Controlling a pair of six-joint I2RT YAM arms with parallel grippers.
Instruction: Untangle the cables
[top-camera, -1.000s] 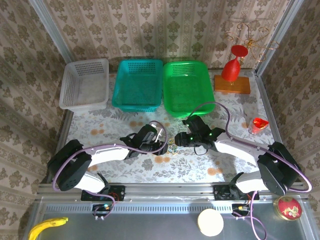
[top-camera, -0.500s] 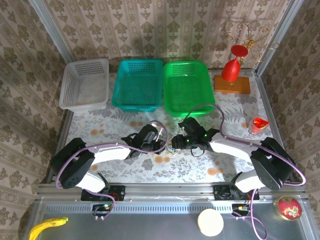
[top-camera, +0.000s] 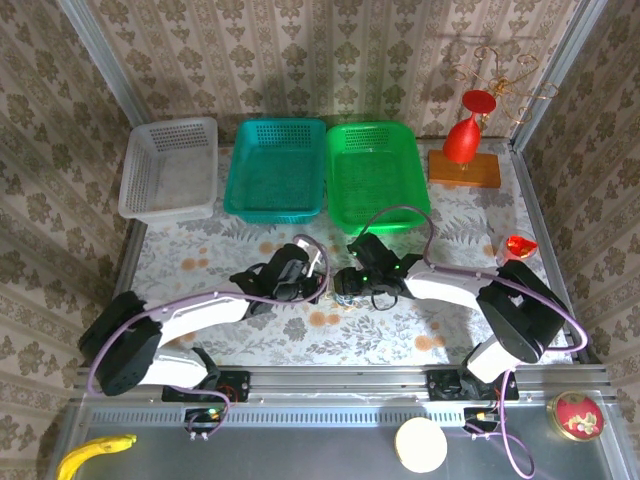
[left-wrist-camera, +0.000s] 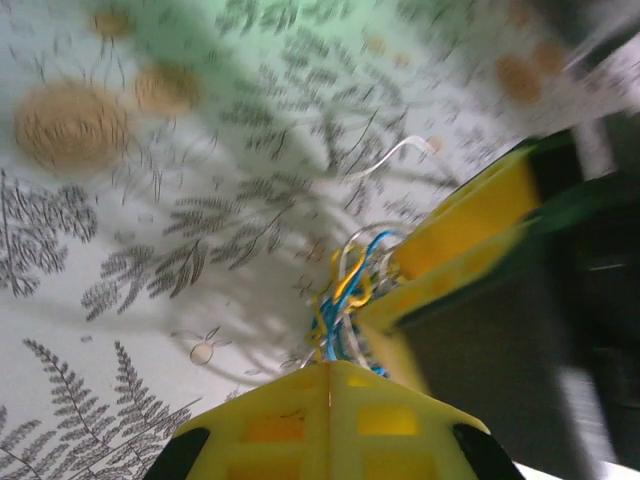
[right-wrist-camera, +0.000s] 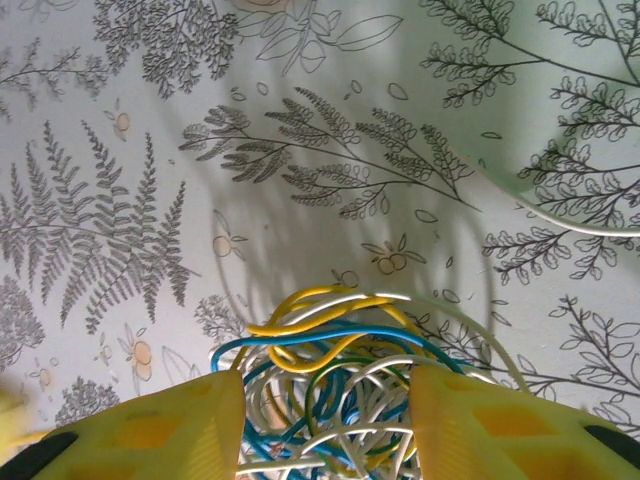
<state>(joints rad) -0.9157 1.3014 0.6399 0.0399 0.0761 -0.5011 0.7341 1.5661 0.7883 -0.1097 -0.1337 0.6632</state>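
table (top-camera: 200, 250) wore fern-print cloth | cables (right-wrist-camera: 330, 400) lay heaped on it between right gripper (right-wrist-camera: 327, 392) fingers, at left gripper (left-wrist-camera: 330, 372) tip | white basket (top-camera: 135, 180), teal basket (top-camera: 240, 180), green basket (top-camera: 412, 170) stood beyond both grippers | orange block (top-camera: 465, 170), red cup (top-camera: 518, 247) sat off to their right

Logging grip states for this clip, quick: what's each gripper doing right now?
Left gripper: closed, pinching the cables.
Right gripper: jaws apart around the cables; grip cannot be told.
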